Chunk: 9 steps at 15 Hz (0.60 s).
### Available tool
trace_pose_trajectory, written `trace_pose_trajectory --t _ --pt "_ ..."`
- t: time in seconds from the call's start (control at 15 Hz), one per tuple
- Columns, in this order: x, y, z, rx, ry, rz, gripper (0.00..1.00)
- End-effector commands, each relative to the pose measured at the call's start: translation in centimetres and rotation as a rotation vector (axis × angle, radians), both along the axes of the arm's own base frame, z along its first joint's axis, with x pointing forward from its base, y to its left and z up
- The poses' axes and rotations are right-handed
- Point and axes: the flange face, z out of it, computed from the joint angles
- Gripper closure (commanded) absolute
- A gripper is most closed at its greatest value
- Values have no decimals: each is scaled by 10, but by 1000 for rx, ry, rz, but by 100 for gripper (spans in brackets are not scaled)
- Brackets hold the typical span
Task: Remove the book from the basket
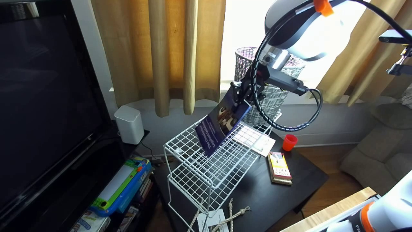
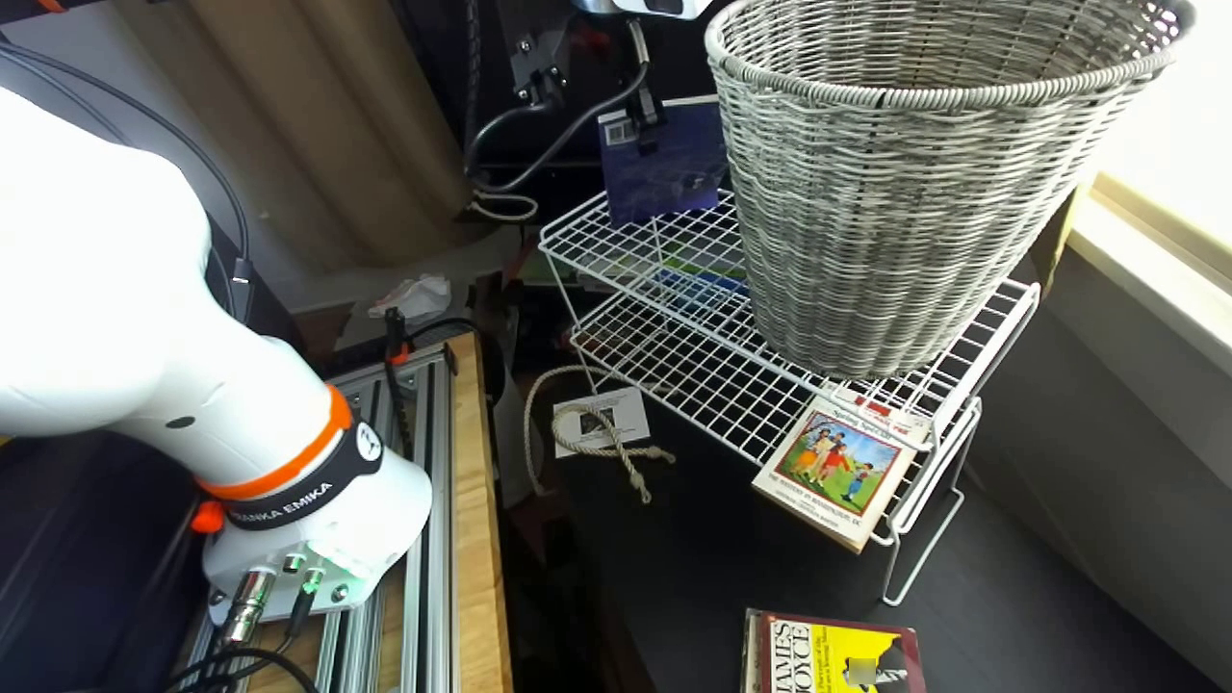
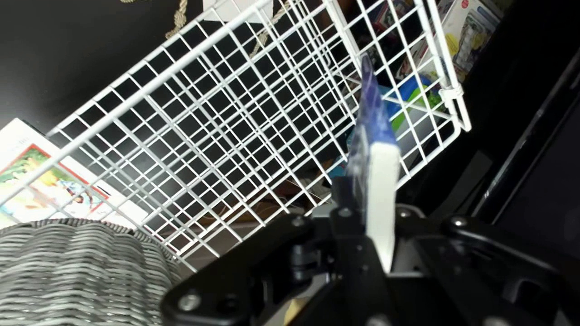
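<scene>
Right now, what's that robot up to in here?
A robot arm is holding a blue book, its hand shut on the upper end. The book is outside the tall grey basket, which stands on the white wire rack. The book slants over the rack, not yet let go; I can't tell whether its low corner touches the rack.

Tan curtains (image 1: 138, 48) flank a glaring window (image 1: 239, 24) — grey wall (image 1: 175, 127) below, then wooden floor (image 1: 325, 156).

In an exterior view, rack (image 2: 731, 346) stands on tabletop (image 2: 664, 558), basket (image 2: 895, 221) upper right on rack, book (image 2: 673, 167) upper centre, left of basket. Wrist view: book sits in pincer (image 3: 377, 200).
</scene>
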Motion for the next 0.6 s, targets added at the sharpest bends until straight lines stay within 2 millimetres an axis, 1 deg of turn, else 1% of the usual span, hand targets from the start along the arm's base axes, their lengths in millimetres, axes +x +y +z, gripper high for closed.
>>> trace_pose_trajectory --t 0.0,0.53 --pt "-5 0 -7 -56 93 -9 97" --pt "-14 6 16 -38 -9 23 97"
